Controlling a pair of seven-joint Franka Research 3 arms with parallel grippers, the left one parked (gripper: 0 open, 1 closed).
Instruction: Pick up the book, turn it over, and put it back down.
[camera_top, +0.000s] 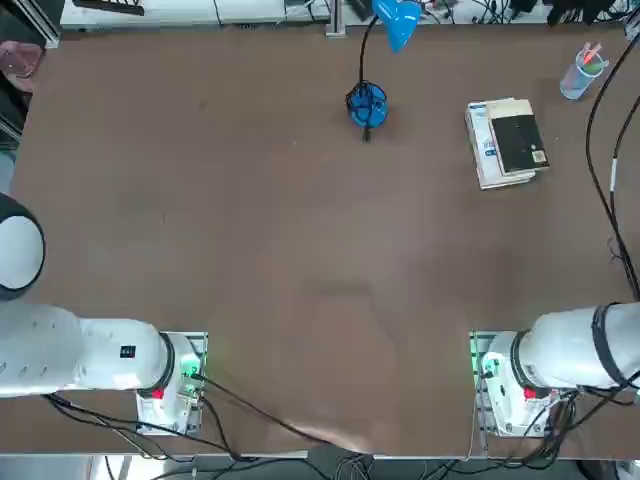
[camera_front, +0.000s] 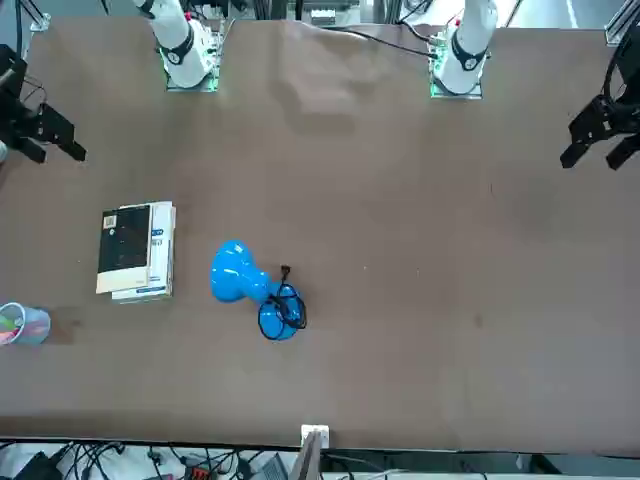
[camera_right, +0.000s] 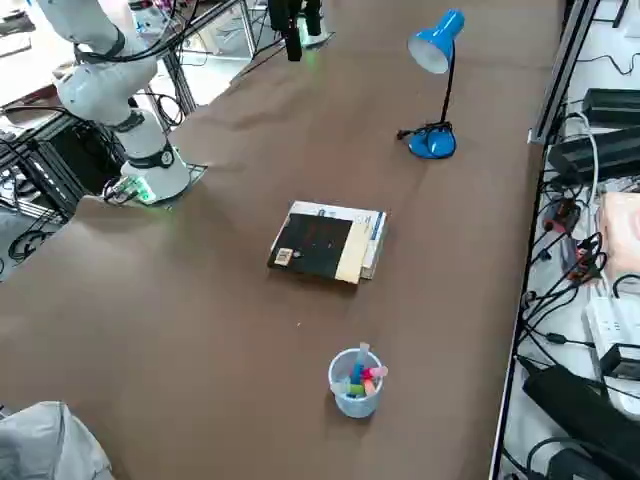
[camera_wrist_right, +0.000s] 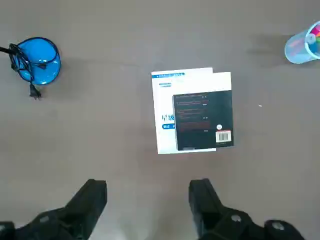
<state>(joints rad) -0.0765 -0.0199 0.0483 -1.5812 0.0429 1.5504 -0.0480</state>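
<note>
The book (camera_wrist_right: 200, 117) with a black, barcoded panel lies flat on a white one with blue print; the right claw (camera_wrist_right: 148, 183) hangs robot-side of it, fingers wide apart.

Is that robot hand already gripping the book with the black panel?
No, the right gripper hangs open over the table, its fingers clear of the book.
</note>
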